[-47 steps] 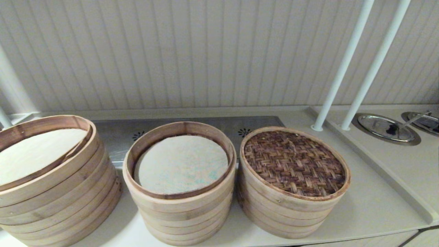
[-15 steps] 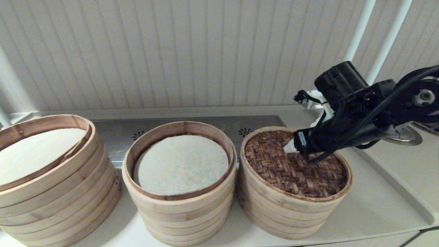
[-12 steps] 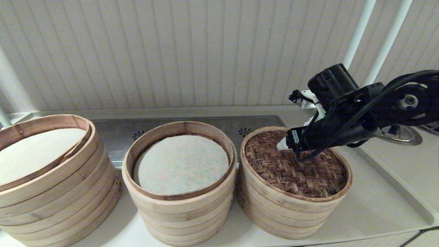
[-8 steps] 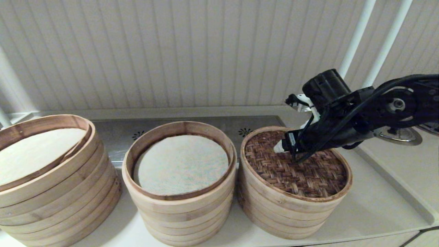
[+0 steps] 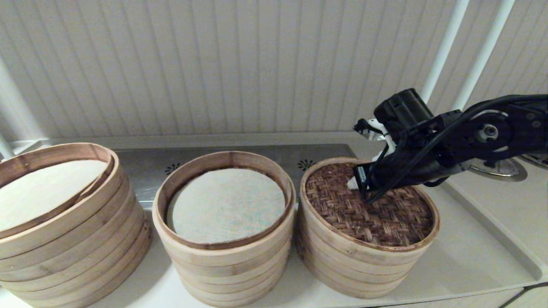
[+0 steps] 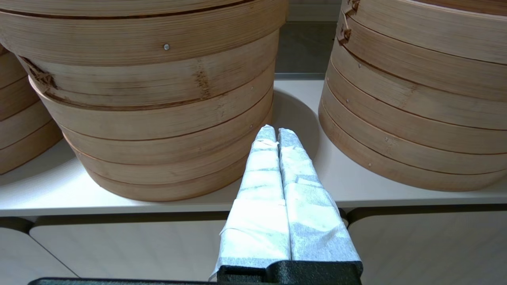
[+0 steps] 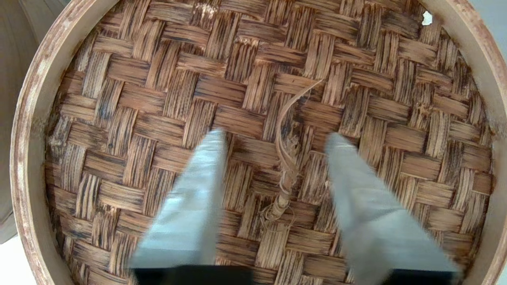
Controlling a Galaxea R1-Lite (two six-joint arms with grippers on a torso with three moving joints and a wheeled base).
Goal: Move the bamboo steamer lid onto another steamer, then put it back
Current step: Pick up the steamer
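The bamboo steamer lid [image 5: 376, 214], dark woven top with a pale rim, sits on the right-hand stack. Its woven face [image 7: 158, 99] fills the right wrist view, with a thin bamboo loop handle [image 7: 287, 158] at its middle. My right gripper [image 5: 355, 182] hangs open just above the lid, and in the wrist view [image 7: 275, 138] its two wrapped fingers stand either side of that loop. The other steamer [image 5: 224, 205], with its white flecked liner, stands uncovered in the middle. My left gripper [image 6: 276, 130] is shut and empty, low before the counter edge, facing the gap between two stacks.
A wider steamer stack [image 5: 55, 214] with a cream liner stands at the left. Two white poles [image 5: 445, 47] rise behind the right arm. Round metal lids [image 5: 498, 167] are set into the counter at the far right. A steel panel [image 5: 154, 164] runs behind the stacks.
The right arm came in from the right, moved left over the lid, and has dropped lower onto its centre. The lid and the stacks have not moved.
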